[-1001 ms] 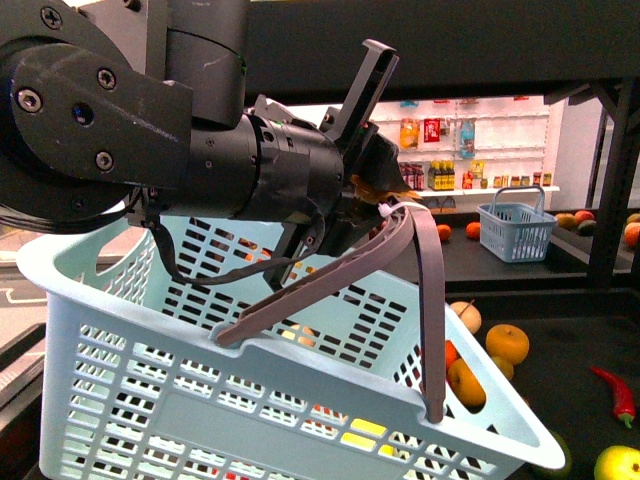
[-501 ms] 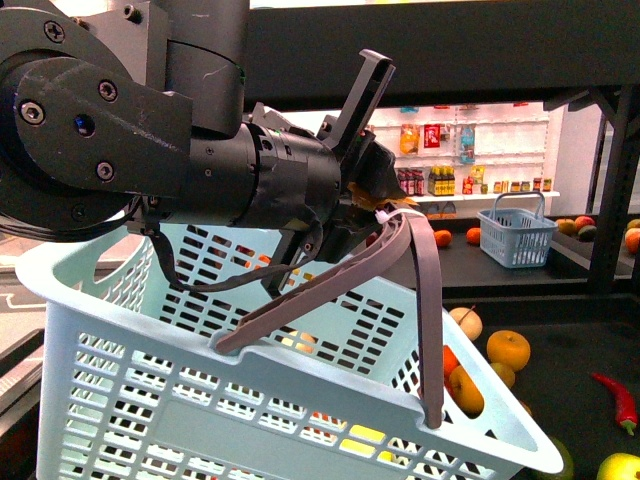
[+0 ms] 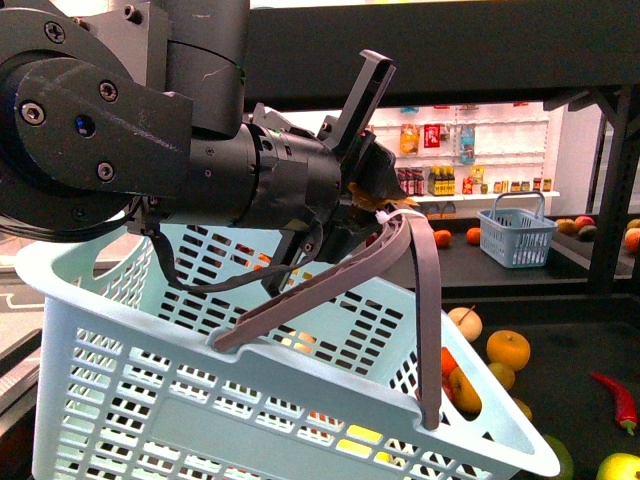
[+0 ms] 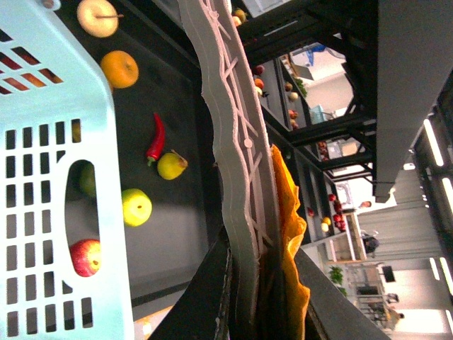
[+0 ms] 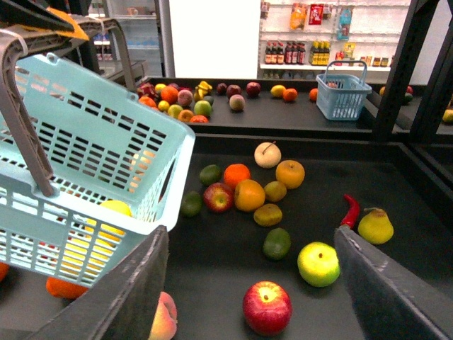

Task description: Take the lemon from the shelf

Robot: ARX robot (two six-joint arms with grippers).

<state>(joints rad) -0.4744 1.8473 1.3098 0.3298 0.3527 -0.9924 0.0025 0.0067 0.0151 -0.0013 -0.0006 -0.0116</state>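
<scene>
Barely shifted since a moment ago, the grey handle [image 4: 237, 177] sits clamped between the closed fingers of the left gripper [image 4: 248, 297]. The right gripper [image 5: 249, 241] gapes wide, holding nothing. Beyond the pale blue basket [image 3: 200, 400], the lemon [image 5: 375, 225] lies on the black tray of the shelf [image 5: 425, 234], just beside a red chili [image 5: 350, 210] among scattered fruit. Far behind the basket stand brightly lit store racks [image 3: 470, 150] with bottles

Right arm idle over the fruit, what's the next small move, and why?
Probably swing the right gripper sideways toward the lemon beside the red chili on the shelf. Its jaws stand open and empty, and the lemon lies off-centre, beyond one finger. The left gripper is busy holding the basket handle.
</scene>
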